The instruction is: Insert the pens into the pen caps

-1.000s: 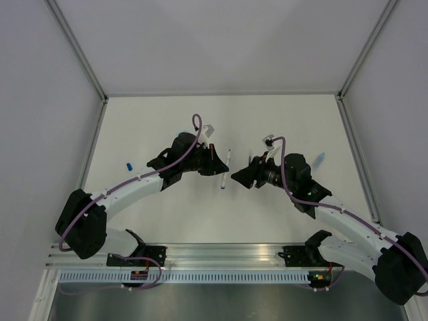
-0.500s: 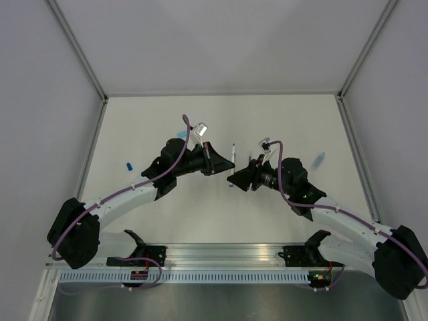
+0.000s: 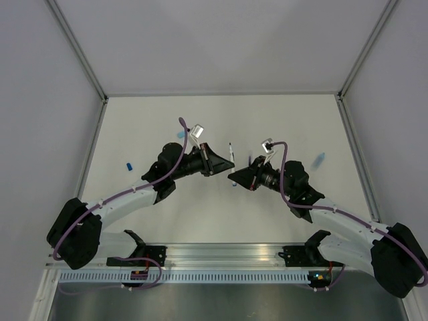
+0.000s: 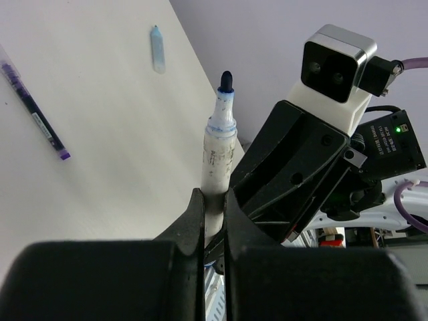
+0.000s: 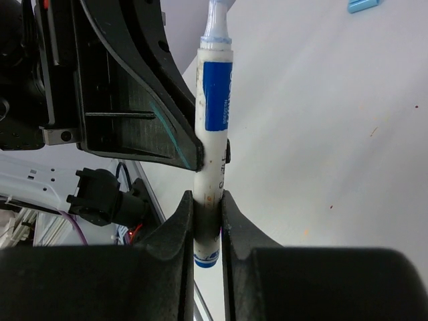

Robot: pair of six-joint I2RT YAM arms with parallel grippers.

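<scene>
A whitish pen [image 4: 217, 154] with a dark blue tip is held roughly level between my two grippers. My left gripper [image 4: 214, 194] is shut on its barrel. My right gripper [image 5: 207, 197] is shut on the same pen [image 5: 214, 120] near its blue-banded tail end, just below the left gripper's fingers [image 5: 134, 87]. From above, the two grippers [image 3: 227, 164] [image 3: 233, 178] meet tip to tip at mid-table, with the pen [image 3: 231, 150] poking out beyond them. A dark purple pen [image 4: 33, 110] lies on the table. Light blue pen caps [image 3: 318, 159] [image 3: 180, 135] and a dark blue one [image 3: 128, 164] lie apart from both grippers.
The white table [image 3: 167, 214] is walled by grey panels with metal posts [image 3: 344, 97] at the far corners. An aluminium rail [image 3: 221, 254] runs along the near edge by the arm bases. One light blue cap [image 4: 158, 48] lies beyond the held pen.
The left arm has swung the pen up and to the right. The right gripper came in under it, and its jaws went from wide open to shut on the pen's tail.
</scene>
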